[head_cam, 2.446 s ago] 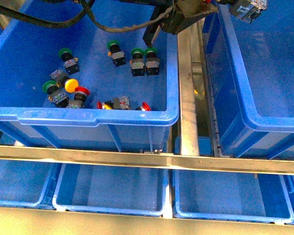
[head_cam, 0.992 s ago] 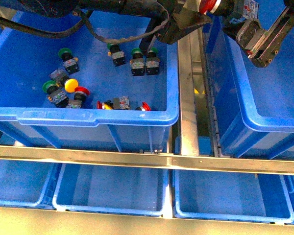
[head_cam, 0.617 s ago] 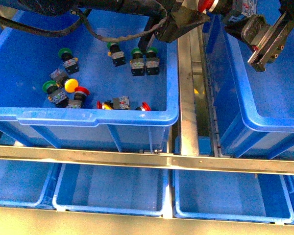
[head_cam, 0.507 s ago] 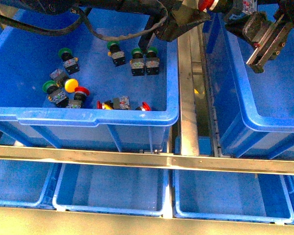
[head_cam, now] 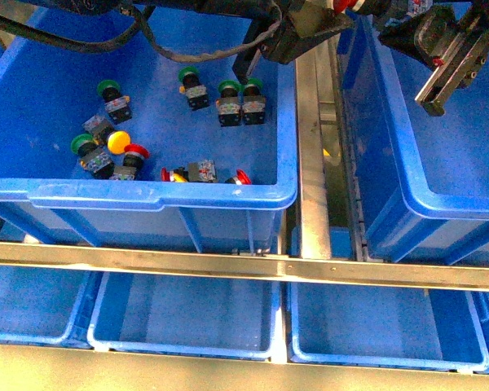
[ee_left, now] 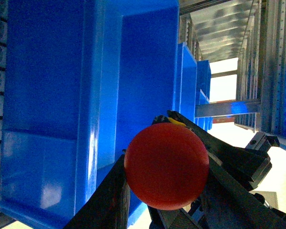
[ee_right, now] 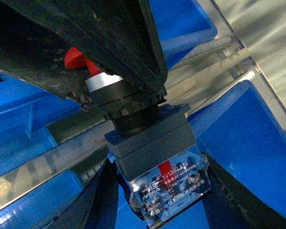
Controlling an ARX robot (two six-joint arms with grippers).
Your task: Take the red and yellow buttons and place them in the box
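Front view: right arm is hanging over the box (head_cam: 416,199), having swung in earlier. Left jaws are clamping the red button (ee_left: 167,166) by its cap, near the box's inner rim. Right jaws are flanking its black body; can't tell if gripping. Looking like a handover.

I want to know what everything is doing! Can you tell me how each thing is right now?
red button: cap gripped in the left gripper's jaws.
left gripper: shut on the red button.
right gripper: jaws either side of the button's body; grip unclear.
box: no buttons visible inside.
yellow button: lying in the left crate, not yet picked.
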